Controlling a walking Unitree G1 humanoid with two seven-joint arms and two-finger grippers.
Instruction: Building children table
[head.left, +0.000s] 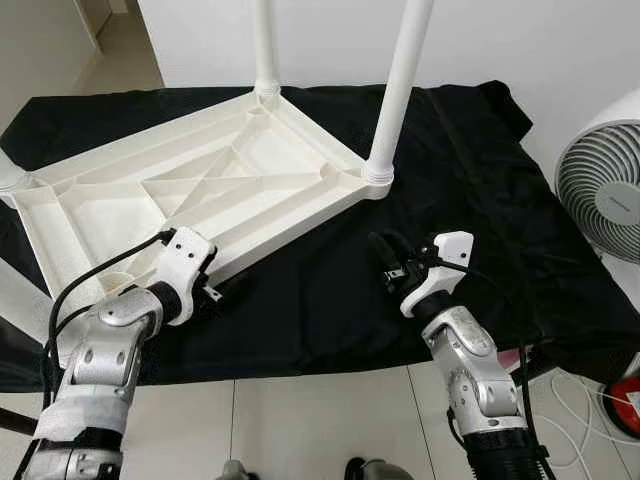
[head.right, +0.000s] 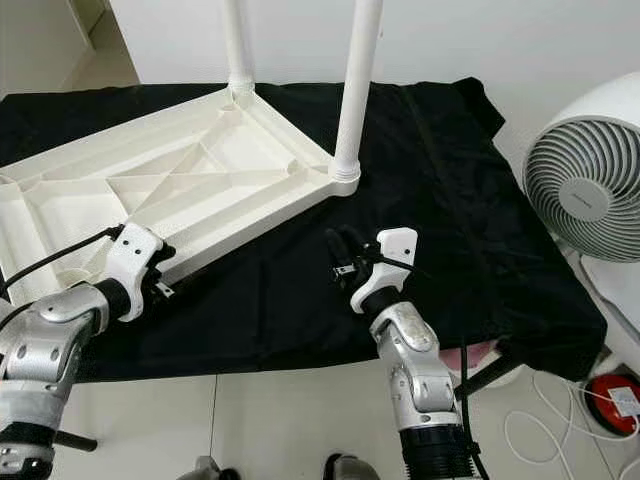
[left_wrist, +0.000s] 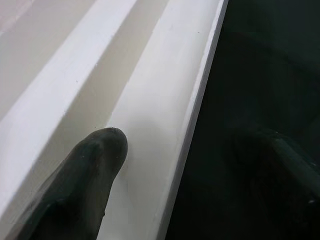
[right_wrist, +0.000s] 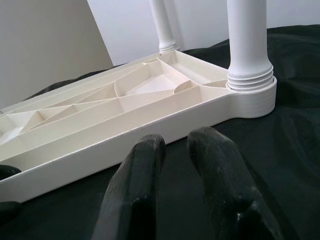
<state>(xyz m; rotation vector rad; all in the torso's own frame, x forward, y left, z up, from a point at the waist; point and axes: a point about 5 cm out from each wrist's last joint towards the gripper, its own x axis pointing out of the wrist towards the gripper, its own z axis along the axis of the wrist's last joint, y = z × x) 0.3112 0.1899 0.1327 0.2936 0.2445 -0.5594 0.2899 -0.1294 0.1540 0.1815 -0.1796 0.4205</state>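
Our left gripper (head.left: 222, 288) straddles the near rim of the upside-down ribbed white plastic tabletop (head.left: 200, 190) on the black cloth (head.left: 330, 310). Our right gripper (right_wrist: 172, 172), fingers barely parted, holds nothing; we likely shift the table next.
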